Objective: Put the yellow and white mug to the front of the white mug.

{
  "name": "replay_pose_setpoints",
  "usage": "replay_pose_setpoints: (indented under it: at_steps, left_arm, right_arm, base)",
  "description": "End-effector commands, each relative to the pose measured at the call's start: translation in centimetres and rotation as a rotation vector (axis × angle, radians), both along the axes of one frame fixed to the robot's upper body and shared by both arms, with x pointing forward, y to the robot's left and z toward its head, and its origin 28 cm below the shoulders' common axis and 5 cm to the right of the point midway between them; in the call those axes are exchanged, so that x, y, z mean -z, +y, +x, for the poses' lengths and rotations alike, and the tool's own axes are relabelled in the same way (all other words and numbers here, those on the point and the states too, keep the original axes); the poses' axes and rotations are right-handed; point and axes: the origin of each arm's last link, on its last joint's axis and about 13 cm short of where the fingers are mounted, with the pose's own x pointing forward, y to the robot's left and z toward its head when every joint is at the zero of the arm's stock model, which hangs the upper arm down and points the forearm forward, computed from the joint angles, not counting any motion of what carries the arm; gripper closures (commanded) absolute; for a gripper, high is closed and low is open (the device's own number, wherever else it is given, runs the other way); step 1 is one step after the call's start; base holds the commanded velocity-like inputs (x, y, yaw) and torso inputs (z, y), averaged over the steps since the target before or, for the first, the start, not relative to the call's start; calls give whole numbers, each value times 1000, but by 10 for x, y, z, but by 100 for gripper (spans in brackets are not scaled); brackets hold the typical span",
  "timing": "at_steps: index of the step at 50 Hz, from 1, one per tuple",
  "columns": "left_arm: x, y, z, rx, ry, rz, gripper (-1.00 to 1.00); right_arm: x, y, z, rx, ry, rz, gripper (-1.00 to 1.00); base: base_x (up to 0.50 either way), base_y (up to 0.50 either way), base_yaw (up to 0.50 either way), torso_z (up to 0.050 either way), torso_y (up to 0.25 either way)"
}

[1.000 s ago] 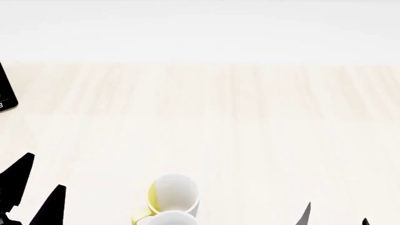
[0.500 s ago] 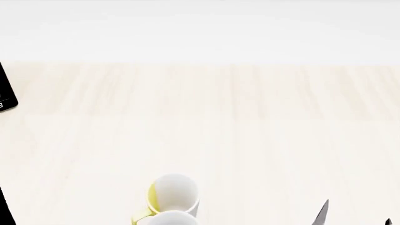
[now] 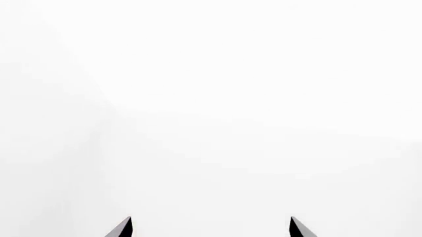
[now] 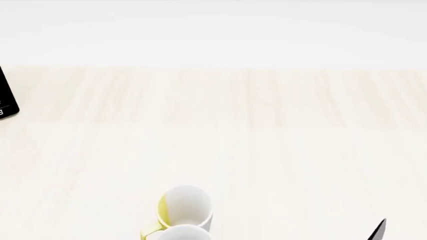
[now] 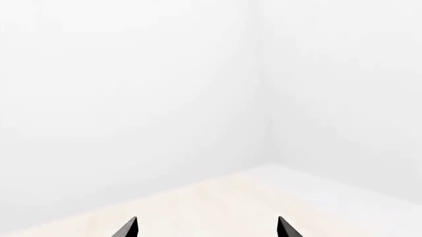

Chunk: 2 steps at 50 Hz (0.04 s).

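The yellow and white mug (image 4: 186,206) stands upright near the front edge of the light wooden table (image 4: 267,130), its yellow handle (image 4: 149,233) toward the front left. Right in front of it, only the rim of the white mug (image 4: 183,233) shows at the bottom edge of the head view; the two seem to touch. My left gripper (image 3: 211,229) is open and empty, out of the head view, facing blank white. My right gripper (image 5: 207,229) is open and empty; one of its fingertips (image 4: 379,230) shows at the bottom right of the head view, far from the mugs.
A black flat object (image 4: 6,97) lies at the table's left edge. A white wall stands behind the table. The right wrist view shows a room corner and a strip of the light floor (image 5: 218,207).
Both grippers have drawn back and down. The left one has left the head view; the right fingertips slid right and lower, and only one tip still shows. The mugs have not moved.
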Motion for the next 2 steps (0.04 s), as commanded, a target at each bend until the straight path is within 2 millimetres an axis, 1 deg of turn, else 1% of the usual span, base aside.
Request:
replay_pose_setpoints:
  at_steps: [1, 2]
  left_arm:
    - [-1, 2, -8, -69, -30, -27, -100]
    - [-1, 2, -8, -70, -30, -32, -100]
  right_arm:
    - [-5, -4, -8, 33, -59, 4, -100]
    - [-5, -4, -9, 32, -62, 5, -100]
  base:
    - [0, 0, 0, 0, 0]
    - [0, 0, 0, 0, 0]
